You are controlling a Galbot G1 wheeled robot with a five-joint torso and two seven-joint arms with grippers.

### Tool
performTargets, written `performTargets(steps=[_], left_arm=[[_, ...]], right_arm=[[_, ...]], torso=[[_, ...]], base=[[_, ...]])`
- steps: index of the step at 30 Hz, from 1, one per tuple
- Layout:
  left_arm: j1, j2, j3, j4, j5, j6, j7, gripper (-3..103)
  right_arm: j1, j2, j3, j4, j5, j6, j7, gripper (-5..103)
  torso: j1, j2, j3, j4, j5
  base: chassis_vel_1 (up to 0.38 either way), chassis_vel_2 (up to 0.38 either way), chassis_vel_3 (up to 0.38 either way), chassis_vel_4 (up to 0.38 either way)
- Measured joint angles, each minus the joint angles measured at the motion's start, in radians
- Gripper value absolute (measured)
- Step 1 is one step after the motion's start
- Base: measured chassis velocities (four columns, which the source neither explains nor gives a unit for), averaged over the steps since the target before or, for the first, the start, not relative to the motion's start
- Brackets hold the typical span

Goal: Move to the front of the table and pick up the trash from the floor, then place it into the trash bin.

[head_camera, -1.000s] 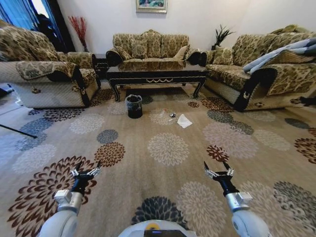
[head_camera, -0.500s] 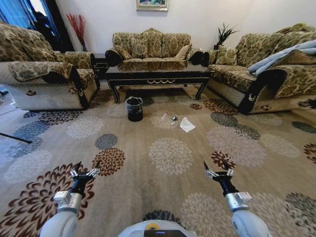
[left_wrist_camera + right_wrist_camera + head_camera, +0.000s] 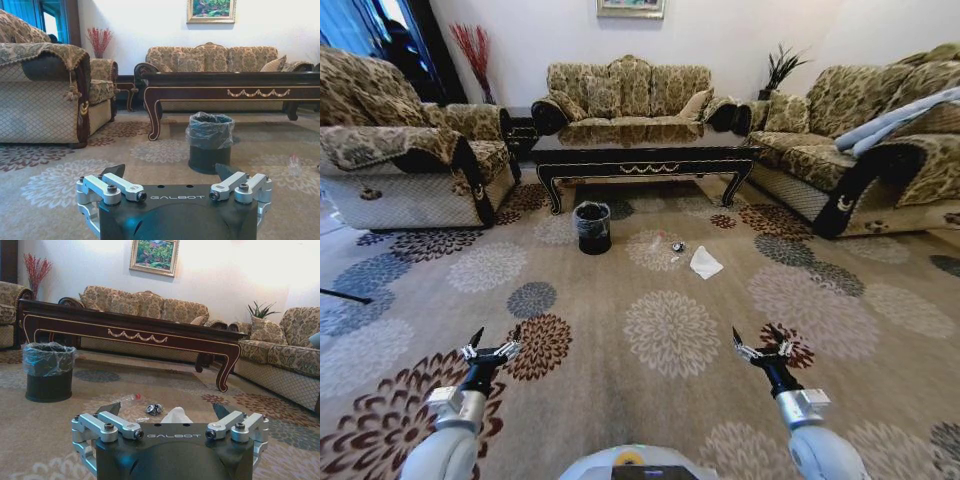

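Head view: patterned pile floor lies under both pincers; left gripper and right gripper are spread wide, empty. Trash, glossy table and bin stand well ahead; the approach is best kept straight.

Left wrist view: bag-lined bin just ahead.

Right wrist view: bottle, crumpled paper near.

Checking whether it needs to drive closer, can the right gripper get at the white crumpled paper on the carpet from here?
Probably not. The right gripper, open, hangs well short of the white crumpled paper; bare carpet lies between, nothing blocking.
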Motion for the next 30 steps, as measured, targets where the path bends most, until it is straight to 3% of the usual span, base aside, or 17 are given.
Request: performTargets(steps=[30], left_arm=[[0.007,-0.002,-0.010,0.008,-0.015,0.000,0.004,100]], right_arm=[[-0.001,-0.001,-0.007,0.007,0.003,-0.005,0.000,100]], torso=[[0.000,0.000,0.001,0.0000,0.0001]], base=[[-0.153,0.153,0.147,-0.157]])
